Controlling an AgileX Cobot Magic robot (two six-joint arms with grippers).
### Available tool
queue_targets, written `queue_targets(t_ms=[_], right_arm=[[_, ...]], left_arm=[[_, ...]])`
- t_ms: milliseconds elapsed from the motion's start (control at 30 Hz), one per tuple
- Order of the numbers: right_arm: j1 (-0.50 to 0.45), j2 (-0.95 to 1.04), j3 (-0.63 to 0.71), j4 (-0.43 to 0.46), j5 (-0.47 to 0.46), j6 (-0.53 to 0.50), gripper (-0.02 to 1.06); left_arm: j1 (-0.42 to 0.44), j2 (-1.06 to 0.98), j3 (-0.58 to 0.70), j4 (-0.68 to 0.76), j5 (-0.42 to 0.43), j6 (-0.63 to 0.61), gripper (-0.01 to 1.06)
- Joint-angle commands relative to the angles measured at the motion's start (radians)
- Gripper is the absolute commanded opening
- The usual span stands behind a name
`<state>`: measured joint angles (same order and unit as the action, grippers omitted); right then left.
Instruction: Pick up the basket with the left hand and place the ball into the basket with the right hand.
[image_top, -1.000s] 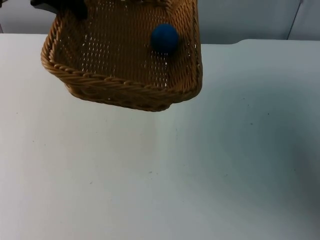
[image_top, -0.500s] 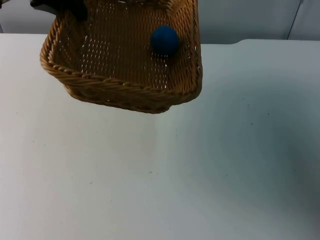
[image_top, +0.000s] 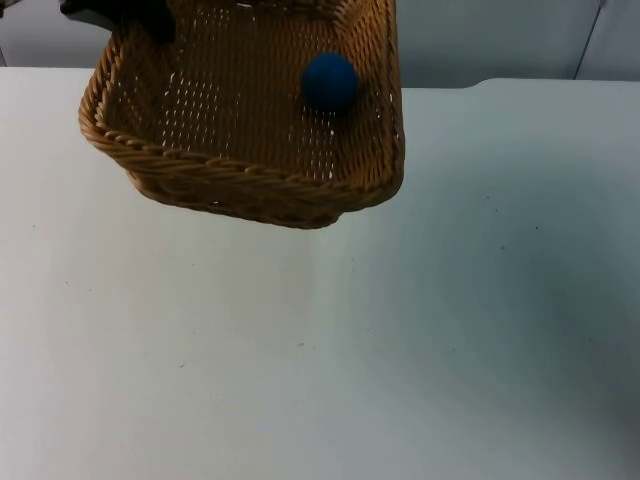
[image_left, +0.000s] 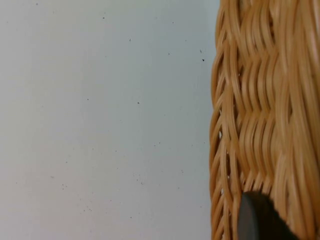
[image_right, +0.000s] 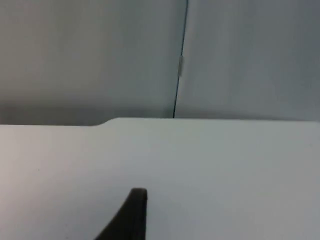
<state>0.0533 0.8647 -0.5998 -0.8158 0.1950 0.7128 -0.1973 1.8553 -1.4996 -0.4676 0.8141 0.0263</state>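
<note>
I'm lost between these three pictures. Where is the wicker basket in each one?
Top view: basket upper left, held above the table, ball inside, left gripper on its left rim.
Left wrist view: basket's woven wall close up, beside the table.
Right wrist view: table and partition wall; right gripper waits there.
Shared landmark: the white table.

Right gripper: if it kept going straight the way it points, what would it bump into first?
Probably the white table. The right gripper's fingertip points low across bare table top, with the grey partition wall behind. Nothing else stands in its line. If it runs flatter than it looks, it would reach the wall instead.
</note>
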Motion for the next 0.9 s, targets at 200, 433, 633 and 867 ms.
queue_targets(t_ms=[200,433,633,867], right_arm=[[0.127,0.001,0.002,-0.416,0.035,-0.249,1.05],[0.127,0.001,0.0,-0.497,0.162,0.08,1.05],[-0.042,0.01,0.114,-0.15,-0.141,0.672,1.05],[-0.064,0.091,0.114,-0.194,-0.081,0.472,1.05]], left_arm=[[-0.005,-0.017,0.0,-0.024,-0.026,0.006,0.0],[-0.005,-0.017,0.0,-0.024,-0.024,0.024,0.0],[-0.005,-0.017,0.0,-0.024,-0.009,0.027,0.0],[-0.005,-0.017,0.0,-0.028,-0.015,0.045,0.0]])
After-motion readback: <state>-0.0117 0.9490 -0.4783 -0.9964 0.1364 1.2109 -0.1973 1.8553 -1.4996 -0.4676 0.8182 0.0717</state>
